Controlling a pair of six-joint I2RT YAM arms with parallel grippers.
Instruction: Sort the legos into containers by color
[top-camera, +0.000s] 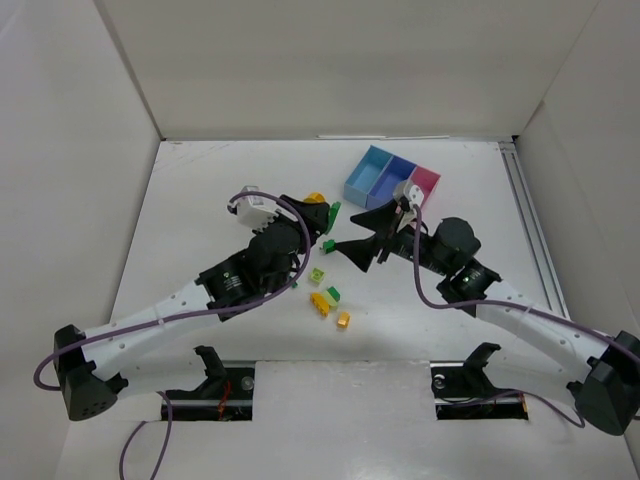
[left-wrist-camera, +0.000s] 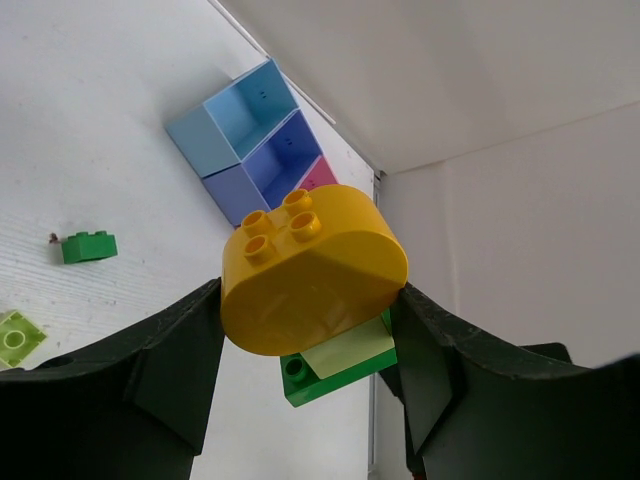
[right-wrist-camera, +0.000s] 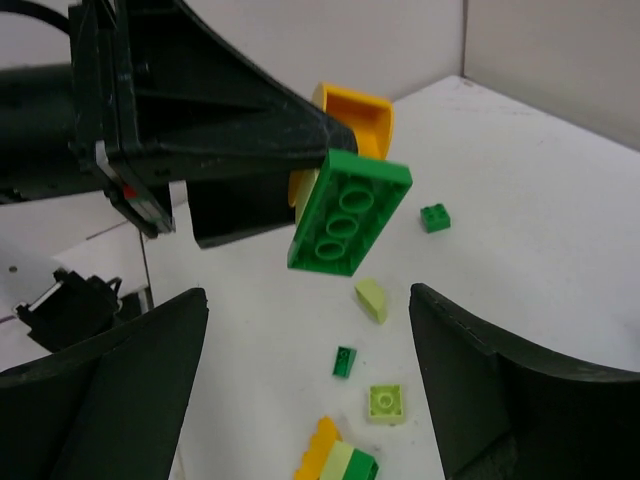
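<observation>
White walls stand around a white tabletop (top-camera: 200, 180). On the left side, the left tool (left-wrist-camera: 308, 300) is squeezed onto a round yellow brick (left-wrist-camera: 310, 265) and holds it up in the air. A green brick (right-wrist-camera: 349, 212) and a pale lime piece (left-wrist-camera: 350, 350) are stuck under the yellow one.

Below that, at about 6 o'clock from the tool, a few loose legos (top-camera: 328, 300) lie on the tabletop: yellow, orange, green and lime. One more small green brick (top-camera: 327, 245) lies a bit higher up.

Next comes the right tool (right-wrist-camera: 308, 298). Its jaws stand wide and hold nothing. It faces the stuck bricks and is near them, but not touching.

At about 1 o'clock sit the light blue bin (top-camera: 368, 175), the darker blue bin (top-camera: 395, 180) and the pink bin (top-camera: 424, 182). I see no bricks in the two blue ones. The pink one is partly hidden.

So the sorting has hardly begun. I think the stuck bricks need pulling apart first.
</observation>
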